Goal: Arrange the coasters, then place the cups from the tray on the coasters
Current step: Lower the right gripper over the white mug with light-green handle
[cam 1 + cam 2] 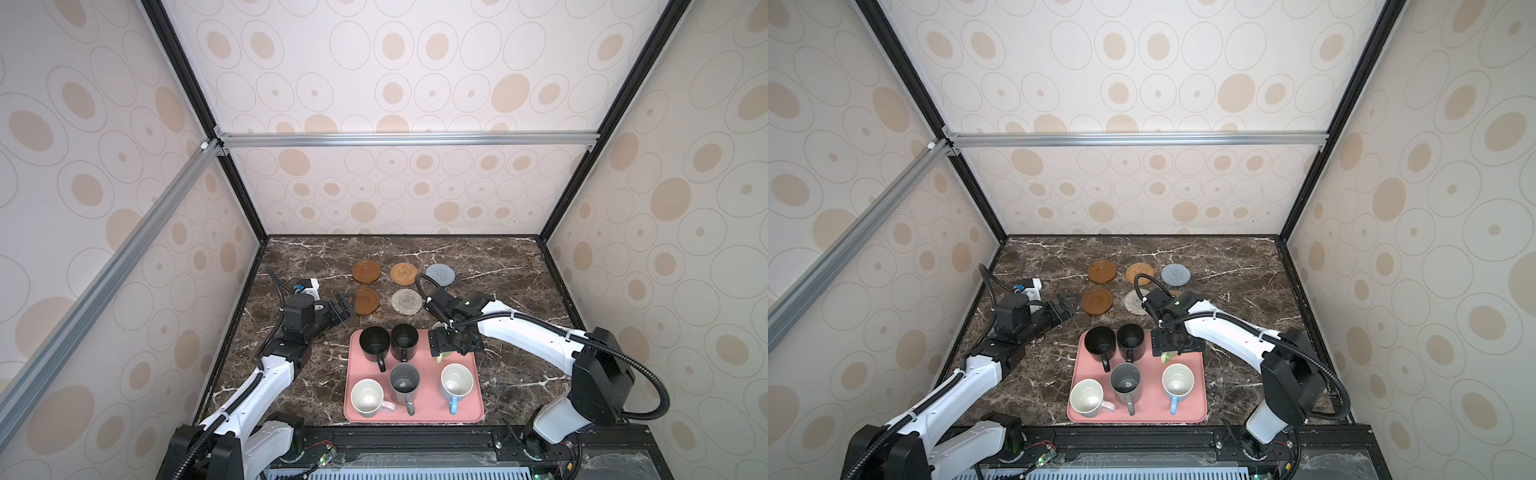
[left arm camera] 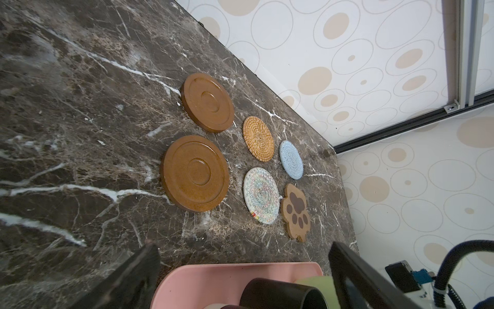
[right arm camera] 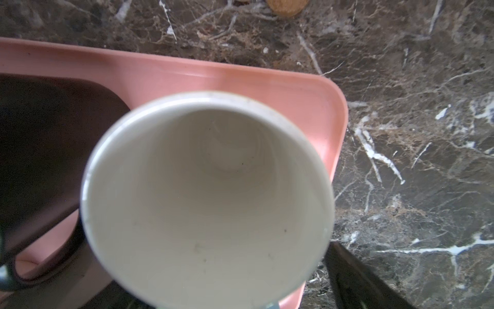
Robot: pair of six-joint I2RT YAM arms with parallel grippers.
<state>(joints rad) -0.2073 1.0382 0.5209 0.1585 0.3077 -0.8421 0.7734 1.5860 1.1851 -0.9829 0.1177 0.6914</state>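
- Dark brown marble tabletop [image 1: 498, 266], walled in circle-patterned paper, carries everything.
- We see the right gripper [image 1: 448, 351] spread wide astride the light green mug [image 3: 208, 192], which stands in the far right corner of the flat pink rectangular tray [image 1: 428, 401].
- Our left gripper [image 1: 348, 306] gapes, holding nothing, beside the nearer brown wooden disc coaster [image 1: 365, 301].
- Five other mugs [image 1: 404, 384] stand on that tray; six coasters [image 2: 258, 139] lie in two rows beyond it.
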